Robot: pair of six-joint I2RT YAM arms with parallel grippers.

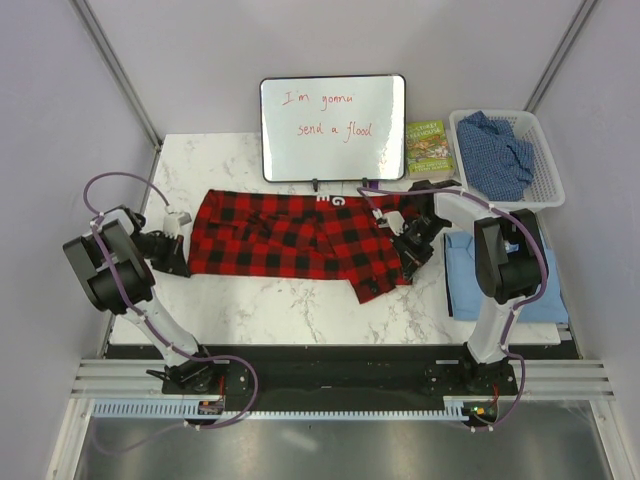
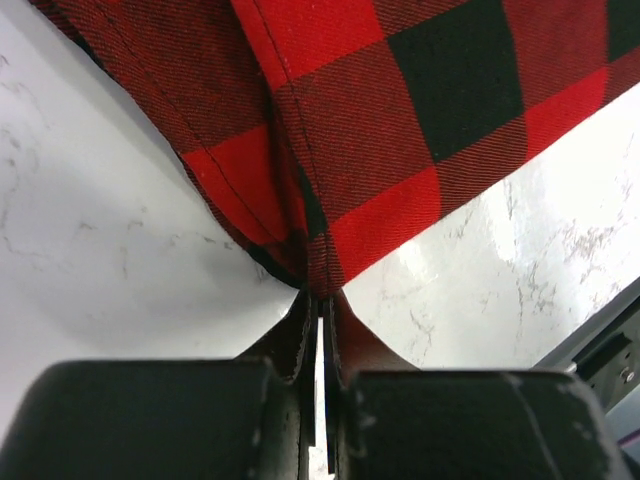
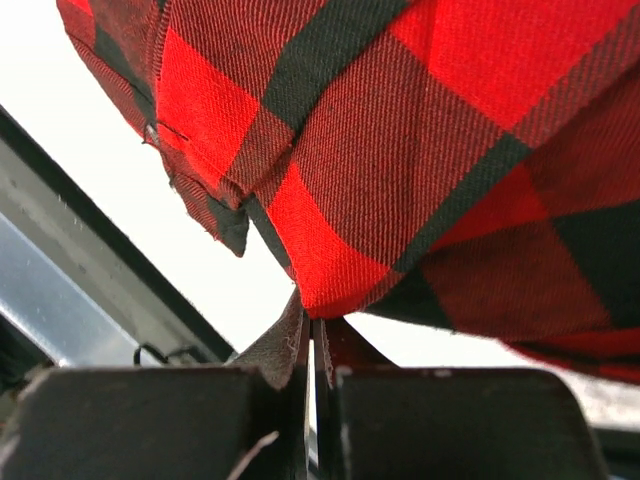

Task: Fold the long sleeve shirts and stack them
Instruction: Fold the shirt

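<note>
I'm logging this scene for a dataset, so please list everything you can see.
flannel shirt: one, red-and-black checked, spread across the middle of the table
light blue shirt: one, light blue, folded flat on the right side of the table
speckled shirt: one, darker blue, crumpled in the basket
basket: one, white, far right corner
whiteboard: one, white with red writing, propped at the far edge
book: one, green cover, between whiteboard and basket
table: one, white marble
left fingers: two, dark, shut on the flannel shirt's left edge
right fingers: two, dark, shut on the flannel shirt's right part
</note>
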